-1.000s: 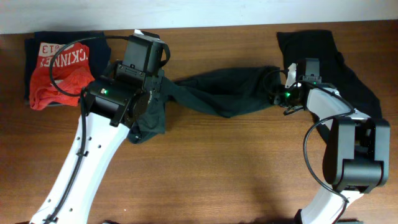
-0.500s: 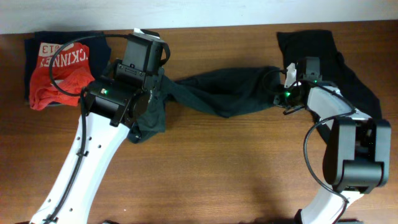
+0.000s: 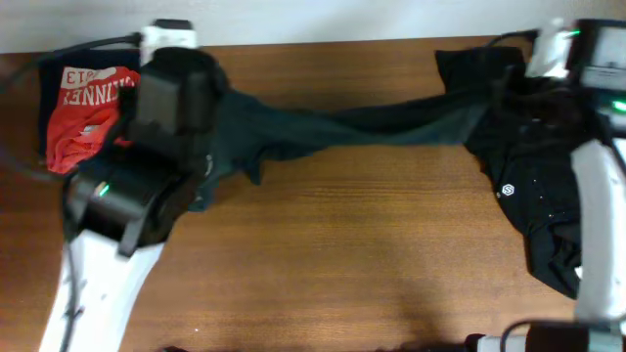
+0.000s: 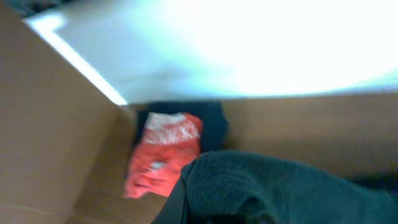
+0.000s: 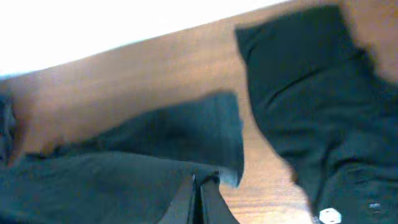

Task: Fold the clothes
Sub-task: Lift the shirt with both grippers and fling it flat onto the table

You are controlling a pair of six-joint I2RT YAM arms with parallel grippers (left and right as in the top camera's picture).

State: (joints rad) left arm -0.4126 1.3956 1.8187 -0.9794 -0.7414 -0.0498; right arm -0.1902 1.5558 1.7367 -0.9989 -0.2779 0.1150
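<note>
A dark green shirt [image 3: 372, 125] hangs stretched in a long band across the back of the table, between my two arms. My left gripper [image 4: 205, 219] is shut on its left end, and the bunched cloth [image 4: 280, 186] covers the jaws. My right gripper [image 5: 200, 185] is shut on the shirt's right edge [image 5: 112, 180], fingers pressed together with cloth pinched between them. A second, black shirt [image 3: 533, 186] with a small round white logo [image 3: 507, 192] lies crumpled at the right, under my right arm; the right wrist view shows this black shirt [image 5: 298, 93] too.
A red shirt with white lettering [image 3: 83, 117] lies on a dark folded garment at the back left corner, and the left wrist view has this red shirt [image 4: 161, 155] as well. The wooden table [image 3: 372, 254] ends at a white wall behind.
The right gripper has shut on the shirt's right end. Both arms have lifted and pulled apart, left arm leftward, right arm to the back right, drawing the bunched green shirt out long.
</note>
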